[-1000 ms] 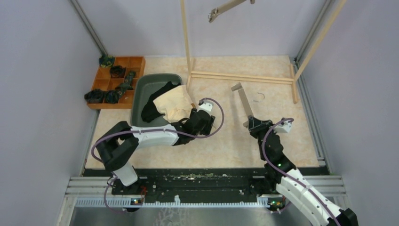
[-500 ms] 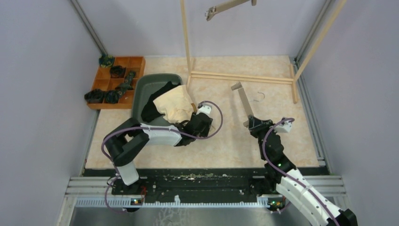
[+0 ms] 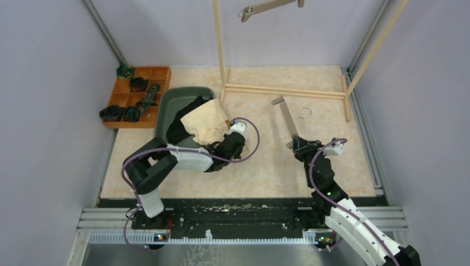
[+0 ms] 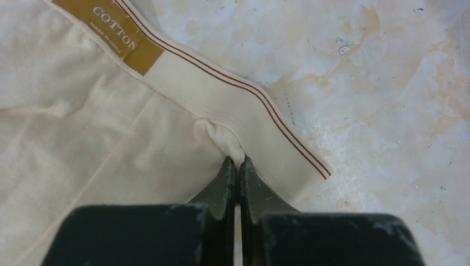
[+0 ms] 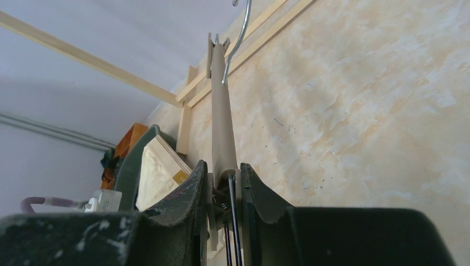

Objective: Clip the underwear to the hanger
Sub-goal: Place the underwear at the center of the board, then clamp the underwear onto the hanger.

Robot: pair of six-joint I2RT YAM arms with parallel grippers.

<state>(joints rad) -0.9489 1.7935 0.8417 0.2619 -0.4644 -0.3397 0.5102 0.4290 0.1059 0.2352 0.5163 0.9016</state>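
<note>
**Near.** The left end effector [image 4: 236, 166] has its black fingers pressed together, pinching a small fold of the pale cream-yellow boxer shorts [image 4: 100, 144]. The pinch sits just below the red-striped waistband [image 4: 244, 94], which bears a gold "COTTON" label [image 4: 111, 33]. The right end effector [image 5: 224, 177] is clamped on the near end of the long beige clip hanger [image 5: 223, 122]. The hanger's wire hook [image 5: 242, 33] points away over the beige marbled bench [image 5: 360, 111].

**Middle.** The cream shorts drape from the bench over the right rim of the grey-green plastic tub [image 3: 166, 105]. The plain black boxer shorts [image 3: 180, 126] lie inside the tub, touching the cream pair.

**Far.** To the left, beside the tub, is an orange wooden compartment tray [image 3: 162, 75] holding dark items. Behind is a pale wooden rack frame [image 3: 282, 91]. A second beige hanger [image 3: 269, 8] is at the top edge.
</note>
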